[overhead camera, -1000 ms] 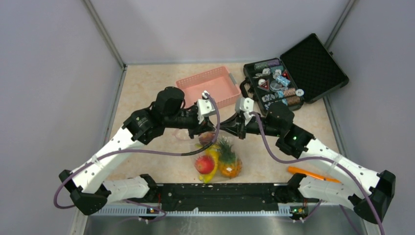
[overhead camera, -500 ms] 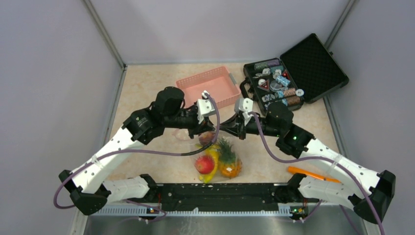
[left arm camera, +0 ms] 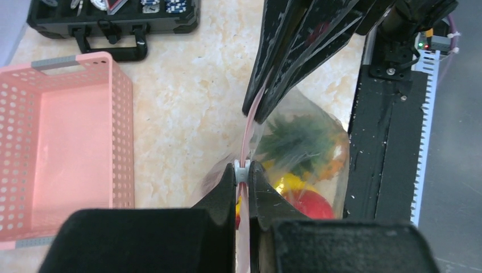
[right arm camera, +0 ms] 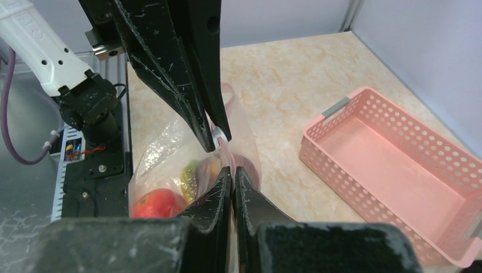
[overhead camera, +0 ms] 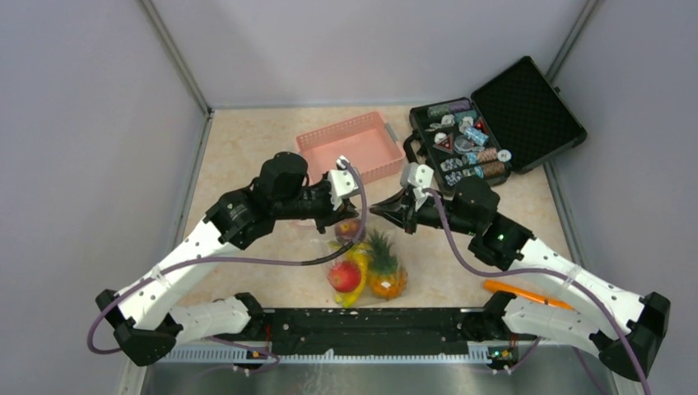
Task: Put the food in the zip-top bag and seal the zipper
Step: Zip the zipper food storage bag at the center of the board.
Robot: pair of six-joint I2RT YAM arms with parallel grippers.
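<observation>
Both claws are pinching the zipper on the filled bag.

The zip-top bag (right arm camera: 162,145) is standing up near the middle of the table (overhead camera: 247,148), close to the arm bases, and the food (overhead camera: 366,267) is lying inside it. The film is looking thin, soft and slippery, so I judge that the stiffer zipper (left arm camera: 246,139) is the better place to hold. The left gripper (left arm camera: 242,170) is pressing fully closed on this strip, and the right gripper (right arm camera: 230,170) is clamping it just beside. The pink basket (overhead camera: 350,144) and the open black case (overhead camera: 494,123) are sitting further back, with grey walls enclosing the beige surface.
</observation>
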